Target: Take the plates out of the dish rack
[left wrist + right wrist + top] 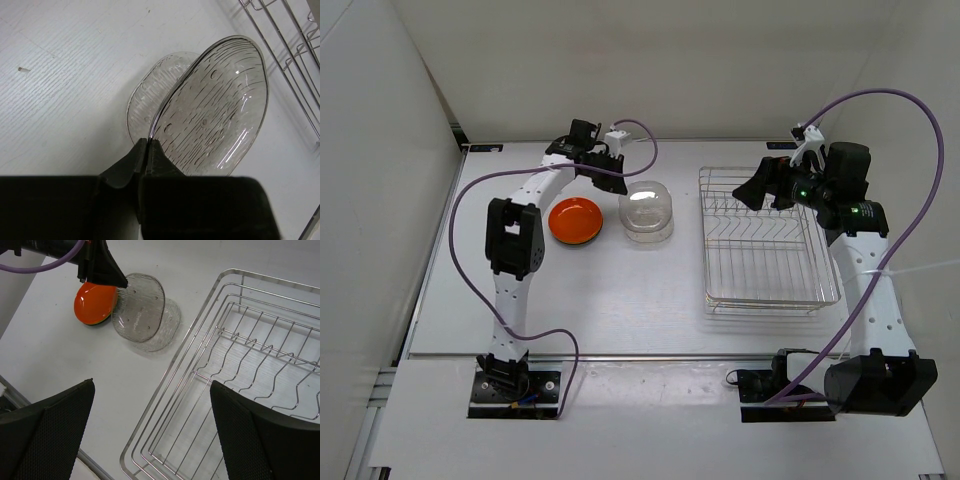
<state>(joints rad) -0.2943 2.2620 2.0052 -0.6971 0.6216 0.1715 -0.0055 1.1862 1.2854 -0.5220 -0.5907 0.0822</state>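
My left gripper (148,145) is shut on the rim of a clear glassy plate (215,110) and holds it tilted over a second clear plate (145,95) that lies on the table. In the top view both clear plates (647,210) sit just right of the orange plate (575,219). The orange plate (95,302) rests on a lime green one whose edge (96,323) shows beneath it. The black plate shows beneath them. The dish rack (704,240) holds no plates. My right gripper (152,410) is open and empty above the rack's left rim (190,355).
The rack's wire rim (290,45) lies close to the right of the held plate. White walls stand behind and to the left of the table. A purple cable loops from each arm.
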